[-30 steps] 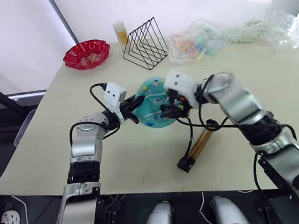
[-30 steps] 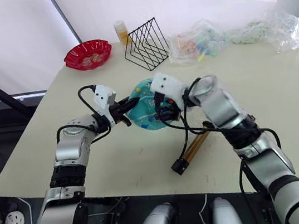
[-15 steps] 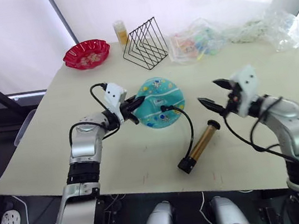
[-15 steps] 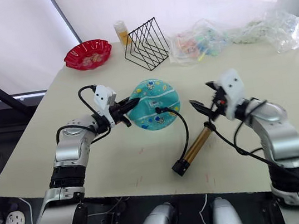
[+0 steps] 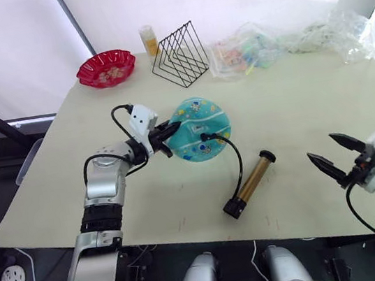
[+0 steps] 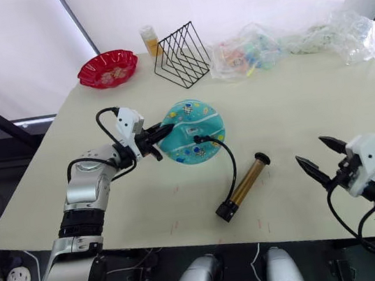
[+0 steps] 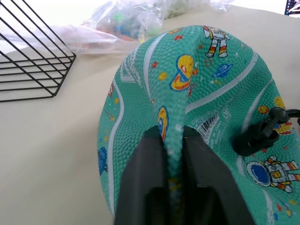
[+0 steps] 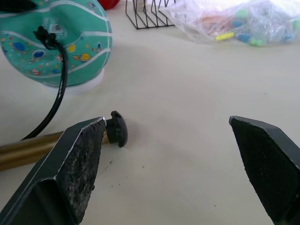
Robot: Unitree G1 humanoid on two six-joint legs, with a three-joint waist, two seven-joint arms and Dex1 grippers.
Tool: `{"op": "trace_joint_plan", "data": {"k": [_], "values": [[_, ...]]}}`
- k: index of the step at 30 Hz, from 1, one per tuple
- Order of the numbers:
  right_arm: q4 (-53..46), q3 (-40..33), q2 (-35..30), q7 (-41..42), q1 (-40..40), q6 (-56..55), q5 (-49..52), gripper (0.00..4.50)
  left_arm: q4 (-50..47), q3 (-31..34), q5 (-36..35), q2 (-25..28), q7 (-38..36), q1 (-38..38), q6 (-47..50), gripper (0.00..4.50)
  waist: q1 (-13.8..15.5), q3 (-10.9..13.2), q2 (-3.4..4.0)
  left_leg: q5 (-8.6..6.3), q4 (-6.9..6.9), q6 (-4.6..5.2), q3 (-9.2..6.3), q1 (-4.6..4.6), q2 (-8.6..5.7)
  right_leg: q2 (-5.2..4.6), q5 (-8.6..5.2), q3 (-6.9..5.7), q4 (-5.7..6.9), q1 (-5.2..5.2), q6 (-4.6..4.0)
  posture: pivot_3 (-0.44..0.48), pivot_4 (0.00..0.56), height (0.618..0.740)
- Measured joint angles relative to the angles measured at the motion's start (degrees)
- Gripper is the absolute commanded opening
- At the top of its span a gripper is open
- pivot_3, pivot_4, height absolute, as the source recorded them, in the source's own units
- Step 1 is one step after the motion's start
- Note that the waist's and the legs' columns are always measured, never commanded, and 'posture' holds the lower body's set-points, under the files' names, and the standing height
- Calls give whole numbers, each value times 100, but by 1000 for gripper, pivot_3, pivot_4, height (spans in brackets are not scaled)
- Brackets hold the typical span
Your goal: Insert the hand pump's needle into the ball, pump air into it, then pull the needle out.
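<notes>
With the hose fitting seated in the ball point(image 5: 201, 138), pinched by the left pincer point(image 5: 168, 130), pumping seems next: the spread right pincer point(image 5: 332, 153) must reach the hand pump point(image 5: 250, 182).

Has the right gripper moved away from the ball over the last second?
Yes. The right gripper, open, was at the ball a second ago; it now hangs near the table's front right edge, well past the hand pump, on its right.
</notes>
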Motion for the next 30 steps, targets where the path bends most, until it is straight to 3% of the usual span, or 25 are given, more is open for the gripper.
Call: {"op": "trace_joint_plan", "data": {"k": [6, 18, 30], "values": [[238, -219, -48, 276, 737, -634, 274, 4500, 37, -8, -56, 23, -84, 15, 14, 4397, -31, 28, -30, -2, 0, 2, 12, 2, 6, 3, 1, 11, 1, -4, 0, 0, 150, 740], [341, -182, -164, 299, 830, -1014, 524, 4500, -357, 157, -625, 114, -234, 181, 354, 4465, -26, 85, -67, 2, 0, -7, 24, -18, 9, 4, 5, 23, -1, -26, -12, 0, 150, 740], [571, -9, -334, 310, 637, -1117, 669, 4500, -1397, 934, -1754, 342, -295, 435, 839, 4465, -36, 124, -100, 4, 3, -11, 61, -28, 10, 4, 16, 54, -1, -47, -29, 0, 150, 740]]}}
